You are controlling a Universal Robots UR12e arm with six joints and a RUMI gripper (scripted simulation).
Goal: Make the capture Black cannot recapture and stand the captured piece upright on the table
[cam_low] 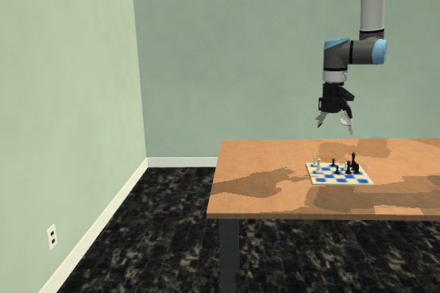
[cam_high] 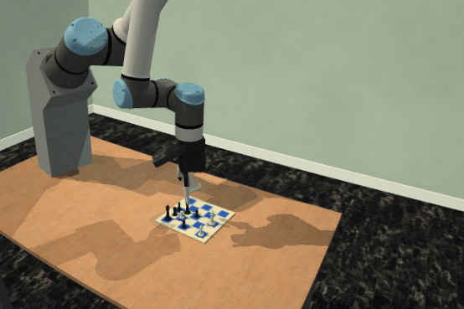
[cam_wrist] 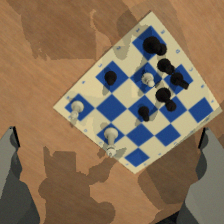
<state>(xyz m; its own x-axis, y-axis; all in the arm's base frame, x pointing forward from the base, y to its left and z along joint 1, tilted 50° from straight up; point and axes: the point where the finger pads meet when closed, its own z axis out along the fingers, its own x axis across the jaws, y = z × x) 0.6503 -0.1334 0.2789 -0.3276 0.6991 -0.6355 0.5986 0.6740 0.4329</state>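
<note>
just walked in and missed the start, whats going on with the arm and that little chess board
A single robot arm hangs its claw above a small blue-and-cream chessboard on a wooden table. The claw is open and holds nothing. The black pieces and white pieces all stand upright on the board, and none has been set on the table beside it. So the capture has not begun.

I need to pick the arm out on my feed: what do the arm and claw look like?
The arm has pale grey-white tube links, dark grey joint housings and light blue round end caps. A white band sits above the black wrist block. The claw has two light grey, tapered fingers. No cables or markings are visible.
</note>
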